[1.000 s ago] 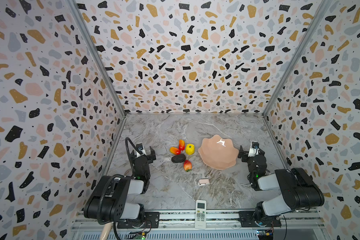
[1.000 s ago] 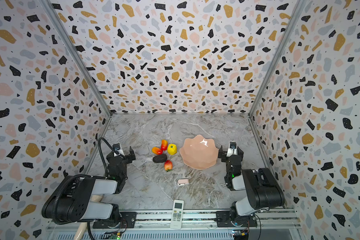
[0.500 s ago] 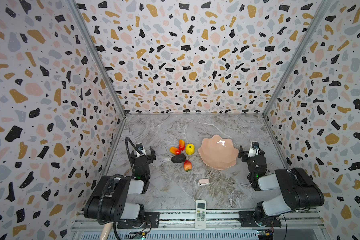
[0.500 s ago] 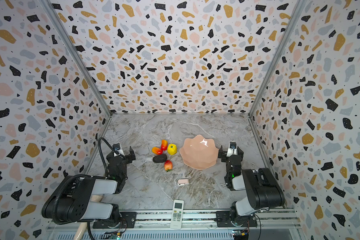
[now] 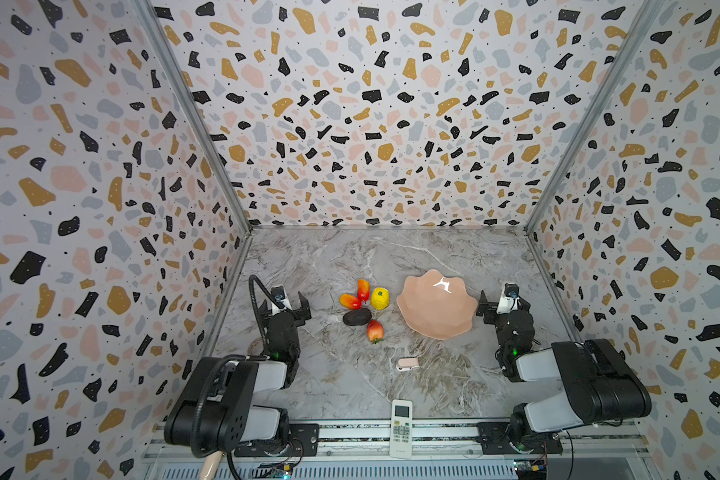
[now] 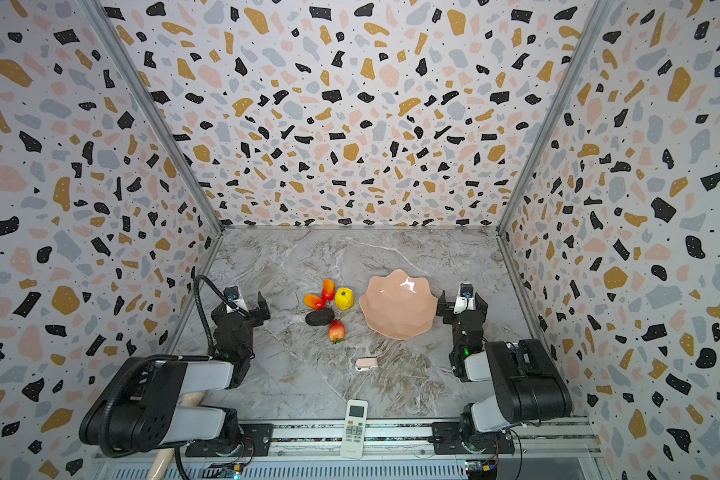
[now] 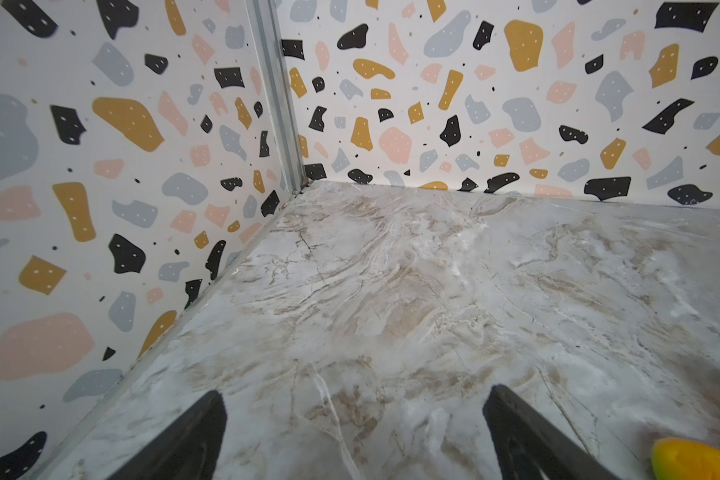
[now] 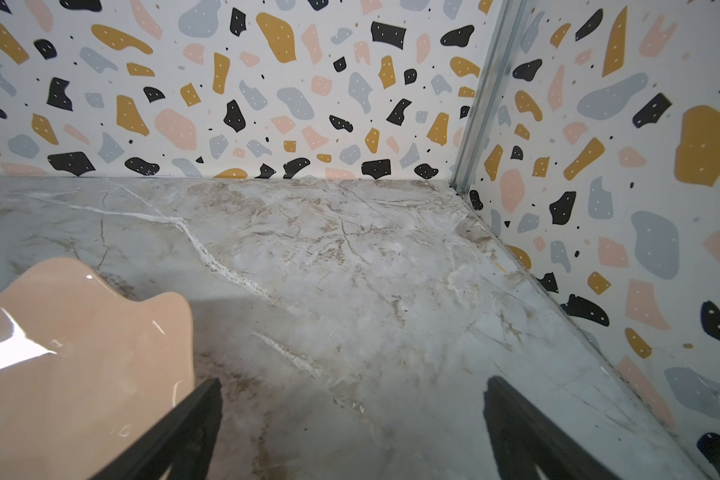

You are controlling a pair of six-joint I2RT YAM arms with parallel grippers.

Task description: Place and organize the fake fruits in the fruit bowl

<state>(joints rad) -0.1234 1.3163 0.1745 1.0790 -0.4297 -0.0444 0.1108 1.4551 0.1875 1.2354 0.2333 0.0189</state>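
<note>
Five fake fruits lie in a tight group on the marble floor, left of the fruit bowl (image 5: 436, 305) (image 6: 398, 305). They are two red-orange ovals (image 5: 350, 301) (image 5: 363, 289), a bumpy yellow one (image 5: 379, 298), a dark oval (image 5: 357, 317) and a strawberry (image 5: 374, 330). The salmon bowl holds nothing. My left gripper (image 5: 287, 305) (image 7: 356, 399) is open over bare floor, left of the fruits; two orange-yellow fruit edges (image 7: 691, 459) show in the left wrist view. Just right of the bowl (image 8: 80, 353), my right gripper (image 5: 503, 301) (image 8: 352, 384) is open and empty.
A small pink-white gadget (image 5: 407, 364) lies in front of the bowl. A white remote control (image 5: 401, 428) sits at the front edge, partly on the rail. Speckled walls close in the left, right and back sides.
</note>
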